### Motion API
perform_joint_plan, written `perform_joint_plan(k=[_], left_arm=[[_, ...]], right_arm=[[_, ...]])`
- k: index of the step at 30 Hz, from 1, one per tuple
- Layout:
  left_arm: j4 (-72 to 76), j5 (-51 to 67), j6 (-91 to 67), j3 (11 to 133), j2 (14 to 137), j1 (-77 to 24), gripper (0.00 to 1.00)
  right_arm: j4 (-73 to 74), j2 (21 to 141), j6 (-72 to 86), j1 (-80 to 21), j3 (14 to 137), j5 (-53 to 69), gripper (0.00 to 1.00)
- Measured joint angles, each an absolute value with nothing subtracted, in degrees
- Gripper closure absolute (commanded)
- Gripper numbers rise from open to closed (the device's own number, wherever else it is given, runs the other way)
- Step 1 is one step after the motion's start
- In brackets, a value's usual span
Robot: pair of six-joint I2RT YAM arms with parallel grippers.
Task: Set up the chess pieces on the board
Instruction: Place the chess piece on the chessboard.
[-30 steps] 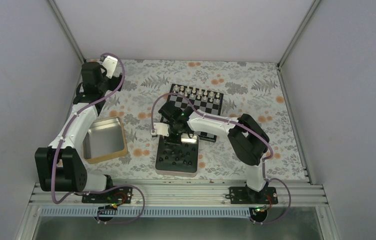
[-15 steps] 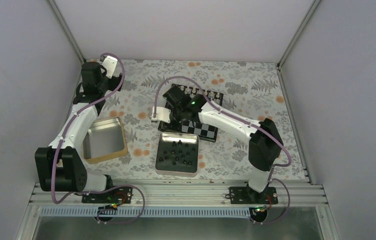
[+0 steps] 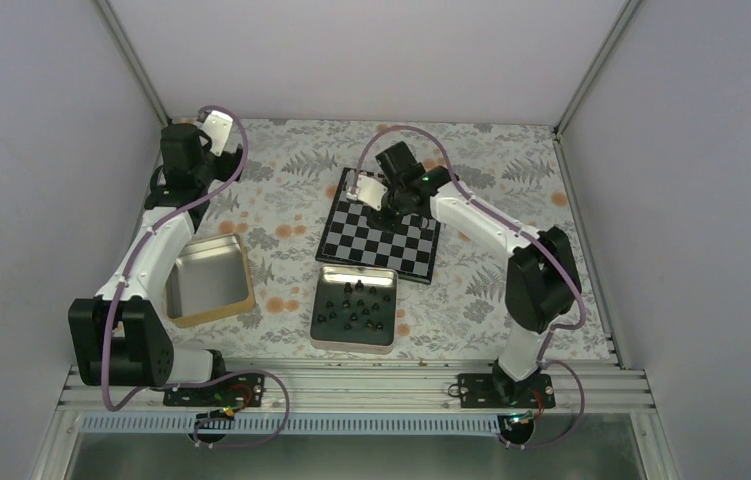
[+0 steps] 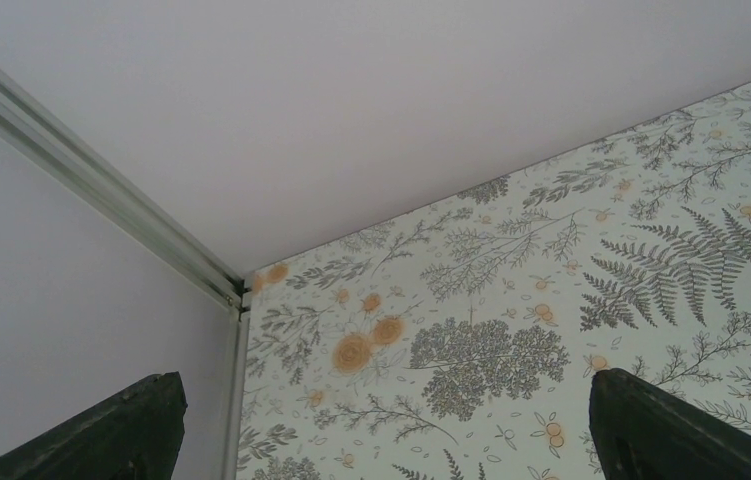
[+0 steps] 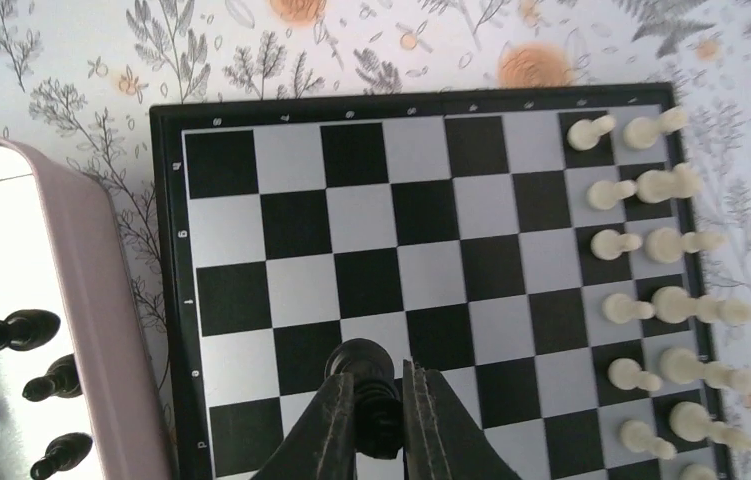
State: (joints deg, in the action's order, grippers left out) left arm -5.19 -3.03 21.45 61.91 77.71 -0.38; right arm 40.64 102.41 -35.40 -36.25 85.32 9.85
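Black chess piece pinched in right gripper, jaws closed on it, above the board, not yet set down. A second ago this gripper was over the silver tin; now it's across the board, so one piece is in transit. Other black pieces wait in tin. Pale pieces already lined up. Left gripper open, idle at far corner.

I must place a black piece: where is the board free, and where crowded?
The board is bare from the edge beside the silver tin across its middle. Crowded: the two rows at the opposite edge, lined with pale pieces. The right end effector, shut on a black piece, is over bare squares.
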Motion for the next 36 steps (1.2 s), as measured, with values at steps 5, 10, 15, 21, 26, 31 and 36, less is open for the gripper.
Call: perform_joint_plan(k=[5, 10, 15, 21, 26, 31, 36], left_arm=[[-5.15, -3.05, 21.45, 61.91, 77.71, -0.38, 0.00], [-4.82, -3.07, 21.45, 61.60, 77.71, -0.38, 0.00], [-4.82, -3.09, 21.45, 61.56, 77.71, -0.38, 0.00], [-4.82, -3.07, 21.45, 61.54, 77.73, -0.38, 0.00], [-4.80, -3.07, 21.45, 61.54, 77.91, -0.38, 0.00], [-4.84, -3.07, 21.47, 61.54, 78.89, -0.38, 0.00], [-4.82, -3.07, 21.50, 61.54, 79.33, -0.38, 0.00]], right_arm=[[39.97, 104.12, -35.40, -36.29, 83.29, 9.93, 0.95], [39.31, 105.19, -35.42, -36.29, 81.73, 9.93, 0.95], [38.83, 105.75, -35.42, -36.29, 80.66, 10.24, 0.94], [38.39, 106.26, -35.44, -36.38, 79.81, 11.44, 0.94], [38.41, 106.26, -35.46, -37.12, 78.67, 11.90, 0.94], [38.61, 106.26, -35.48, -37.93, 77.82, 12.99, 0.94], [38.61, 106.63, -35.53, -38.68, 77.08, 13.28, 0.94]])
